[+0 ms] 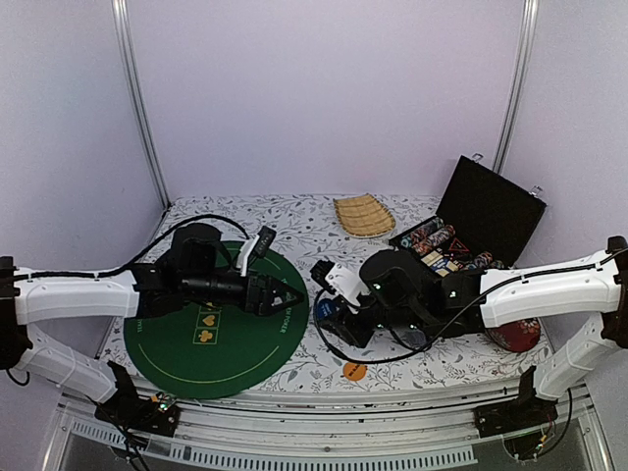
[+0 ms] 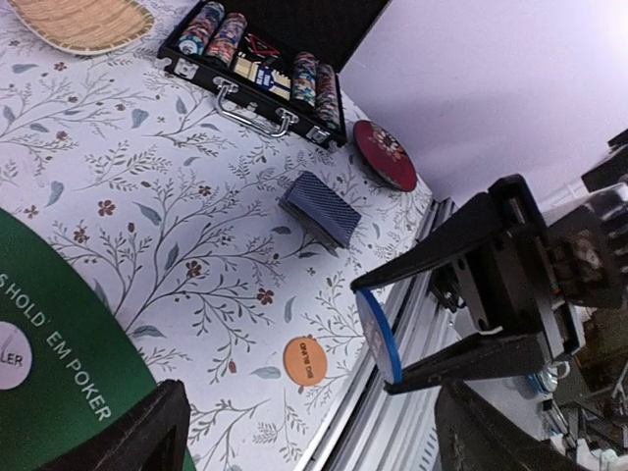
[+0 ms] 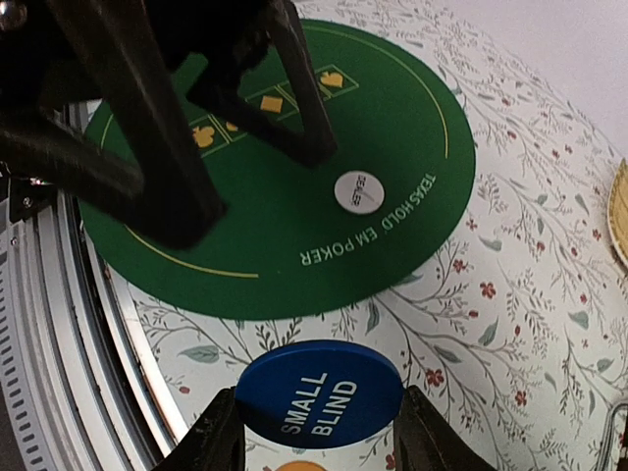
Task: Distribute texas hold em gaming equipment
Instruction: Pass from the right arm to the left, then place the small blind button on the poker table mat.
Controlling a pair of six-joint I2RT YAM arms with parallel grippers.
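Note:
My right gripper (image 1: 324, 310) is shut on a blue round token (image 3: 319, 392) marked SMALL BLIND and holds it above the floral cloth, just off the right edge of the green poker mat (image 1: 211, 343). The left wrist view shows the same token edge-on (image 2: 379, 334) between the right fingers. My left gripper (image 1: 283, 296) is open and empty over the mat's right part. A white token (image 3: 359, 191) lies on the mat beneath it. An orange token (image 1: 354, 371) lies on the cloth near the front edge. A grey-blue deck of cards (image 2: 319, 208) lies on the cloth.
An open black case (image 1: 491, 211) with rows of chips (image 1: 437, 245) stands at the back right. A tan woven tray (image 1: 364, 214) lies at the back centre. A red patterned disc (image 1: 515, 334) sits at the right. The table's metal front rail (image 1: 324, 417) is close.

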